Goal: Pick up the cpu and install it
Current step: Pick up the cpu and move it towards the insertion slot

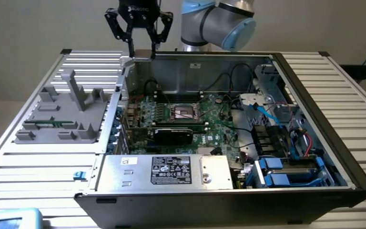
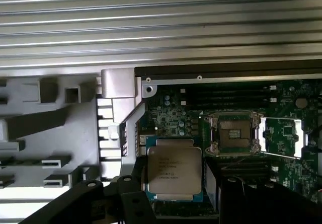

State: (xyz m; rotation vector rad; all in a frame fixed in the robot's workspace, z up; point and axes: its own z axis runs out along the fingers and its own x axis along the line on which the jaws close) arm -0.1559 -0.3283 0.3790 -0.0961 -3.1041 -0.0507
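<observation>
The gripper [image 1: 143, 51], clamped on the cpu [image 1: 143, 54] held flat between its fingers, hangs high over the computer case's [image 1: 202, 64] rear corner, with the open cpu socket [image 1: 184, 112] lying lower, toward the exterior view's right.

Jaws clamped on cpu [image 1: 143, 54] — above far corner of open computer case [image 1: 196, 71], near grey tray [image 1: 62, 114].

Open computer case [image 1: 202, 205] on slatted table [image 1: 36, 167]; grey tray [image 1: 40, 102] beside.
</observation>
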